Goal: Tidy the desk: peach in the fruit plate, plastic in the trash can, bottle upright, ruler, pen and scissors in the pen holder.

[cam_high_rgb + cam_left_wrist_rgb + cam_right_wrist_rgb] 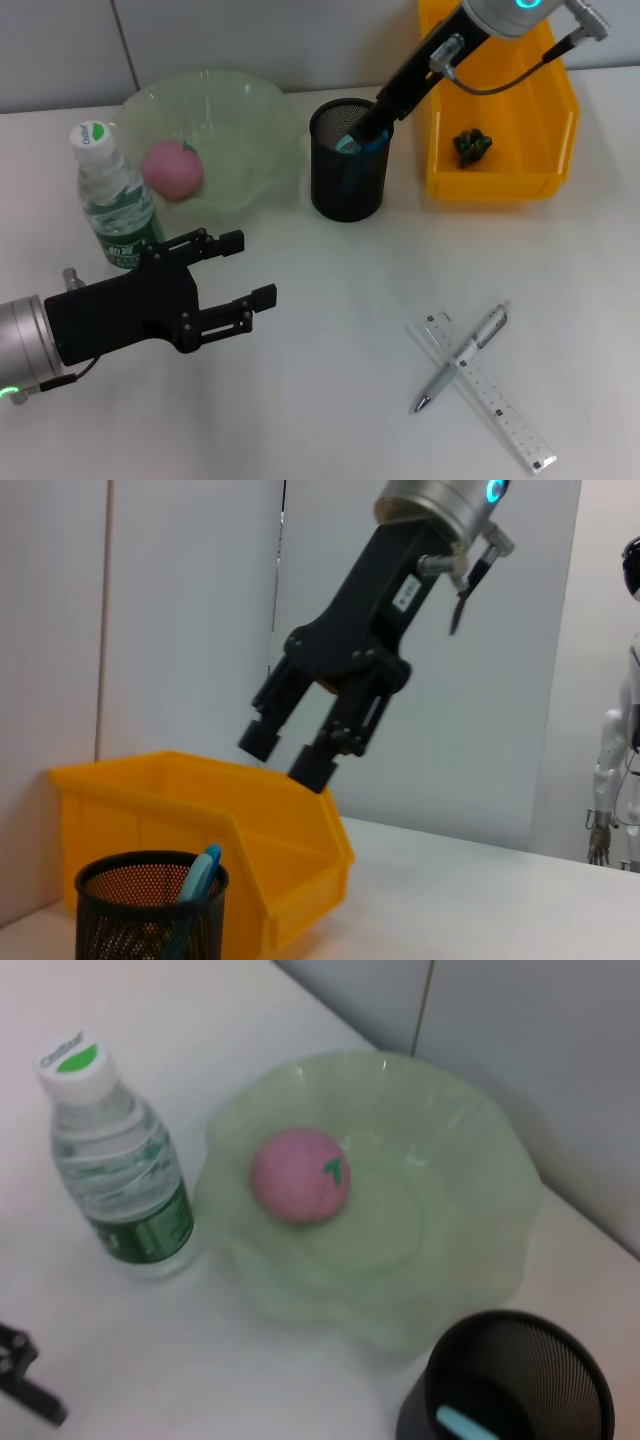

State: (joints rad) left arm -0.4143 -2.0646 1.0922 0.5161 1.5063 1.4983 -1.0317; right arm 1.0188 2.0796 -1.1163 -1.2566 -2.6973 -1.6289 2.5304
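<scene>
Black mesh is what your right pincer point(368, 128) hangs near: the round wire pen holder point(347, 175) sits below and to one side of its tips, with the blue-handled scissors point(350, 143) already standing inside. Its jaws are parted and empty. A careless withdrawal could catch the rim and tip the holder. Well out from that pincer, toward your side of the desk point(330, 350), the silver pen point(462, 358) lies crossed over the clear plastic ruler point(495, 395), so gripping one may drag the other. Your left pincer point(235, 280) hovers released just beside the upright clear water bottle point(113, 195); a swing could topple it. Only the left wrist view shows the right jaws' gap; only the head view shows the dark crumpled plastic point(472, 145) in the yellow bin point(500, 180).
</scene>
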